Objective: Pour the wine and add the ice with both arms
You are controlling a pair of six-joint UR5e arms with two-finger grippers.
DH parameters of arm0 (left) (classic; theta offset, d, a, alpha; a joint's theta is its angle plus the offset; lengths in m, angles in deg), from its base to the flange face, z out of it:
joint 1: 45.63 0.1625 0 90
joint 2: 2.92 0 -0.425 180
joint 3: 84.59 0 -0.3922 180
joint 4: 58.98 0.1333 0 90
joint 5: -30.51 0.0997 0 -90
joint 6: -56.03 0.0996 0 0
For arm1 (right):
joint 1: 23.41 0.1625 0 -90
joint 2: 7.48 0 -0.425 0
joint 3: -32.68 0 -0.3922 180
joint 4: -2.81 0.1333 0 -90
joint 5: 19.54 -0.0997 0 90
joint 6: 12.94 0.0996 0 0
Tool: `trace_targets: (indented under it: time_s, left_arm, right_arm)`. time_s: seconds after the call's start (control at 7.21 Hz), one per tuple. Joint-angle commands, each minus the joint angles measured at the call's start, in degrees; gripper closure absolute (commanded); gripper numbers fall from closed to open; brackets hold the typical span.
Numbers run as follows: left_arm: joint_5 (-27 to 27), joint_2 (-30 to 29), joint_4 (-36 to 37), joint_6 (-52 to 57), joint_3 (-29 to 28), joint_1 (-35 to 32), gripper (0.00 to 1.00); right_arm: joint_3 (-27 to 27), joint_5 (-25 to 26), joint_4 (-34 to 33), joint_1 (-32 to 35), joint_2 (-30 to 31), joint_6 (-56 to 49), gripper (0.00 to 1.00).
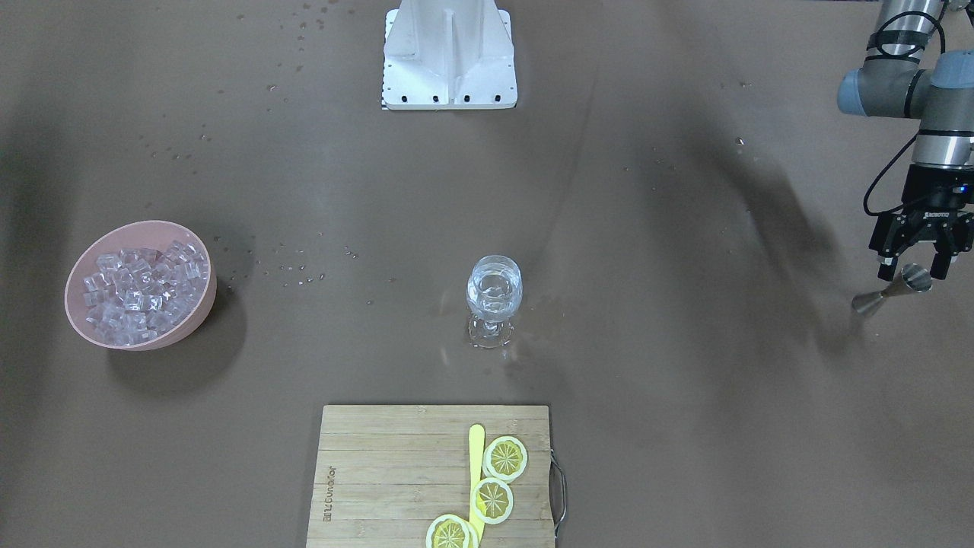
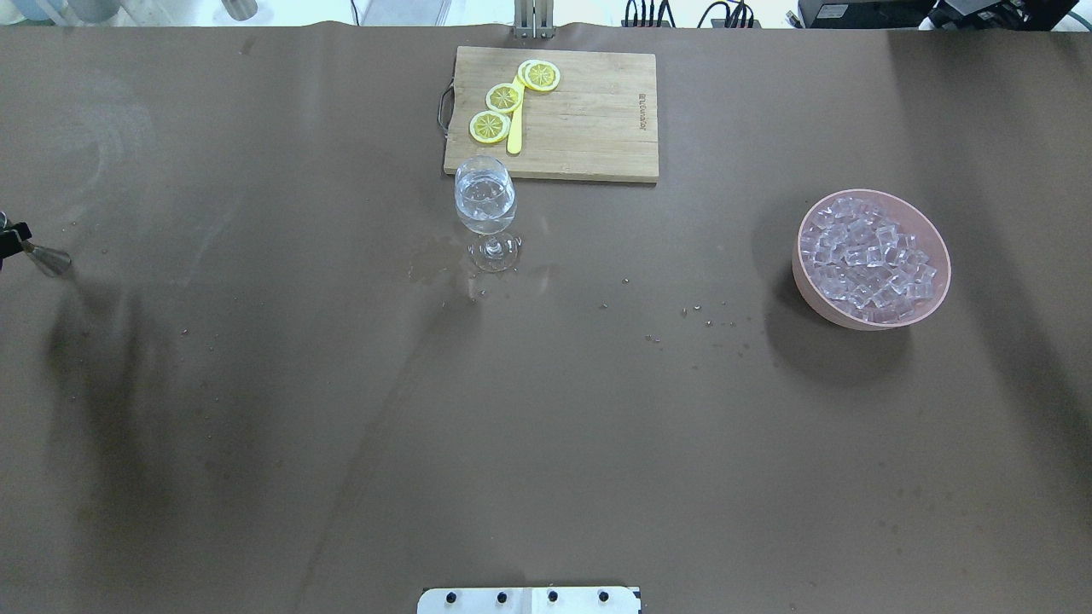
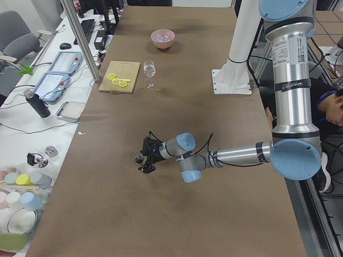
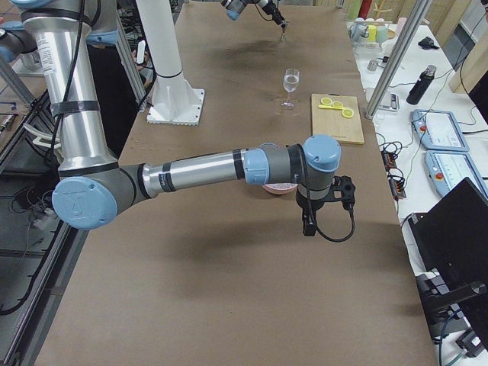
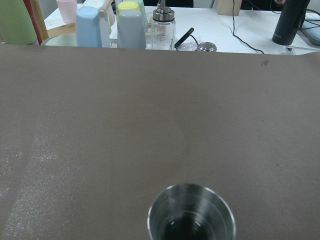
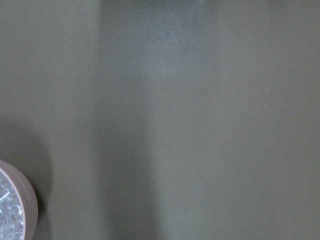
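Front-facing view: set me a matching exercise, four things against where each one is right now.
Things:
1. ice
2. lemon slices
3. metal jigger
4. stemmed glass

Places:
A. upright on the bare table
B. in the pink bowl
C. by the left gripper
D. on the wooden cutting board

Pairs: 1-B, 2-D, 3-C, 4-A
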Motion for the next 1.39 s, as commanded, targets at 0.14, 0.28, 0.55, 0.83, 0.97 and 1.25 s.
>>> trace_targets:
  time_s: [0.14,0.28,0.55,0.83,0.97,1.25]
  left_arm:
    - [-11.31,-0.64,10.68,8.34,4.55,-8.09,0.03]
    - [-15.71,-0.73,16.31,12.55,6.49,-11.78,0.03]
    - [-24.15,-4.40,33.85,27.09,7.30,-18.37,0.03]
    - [-29.89,-9.75,60.45,50.10,8.44,-28.12,0.03]
    - [-29.90,-10.39,66.58,54.03,8.61,-29.81,0.03]
    - [-35.65,-10.83,72.42,54.07,10.19,-30.09,0.03]
  right_arm:
    - [0.96,0.09,-0.92,0.88,0.31,-4.19,0.00]
    - [1.06,0.09,-1.96,1.49,0.05,-4.65,0.00]
    - [0.88,0.70,-5.90,1.06,-1.69,-4.66,0.00]
    - [0.70,0.88,-8.74,1.41,-3.20,-4.75,0.00]
    - [0.62,0.88,-8.83,1.32,-3.20,-4.75,0.00]
    - [0.44,0.97,-8.83,1.24,-3.20,-4.75,0.00]
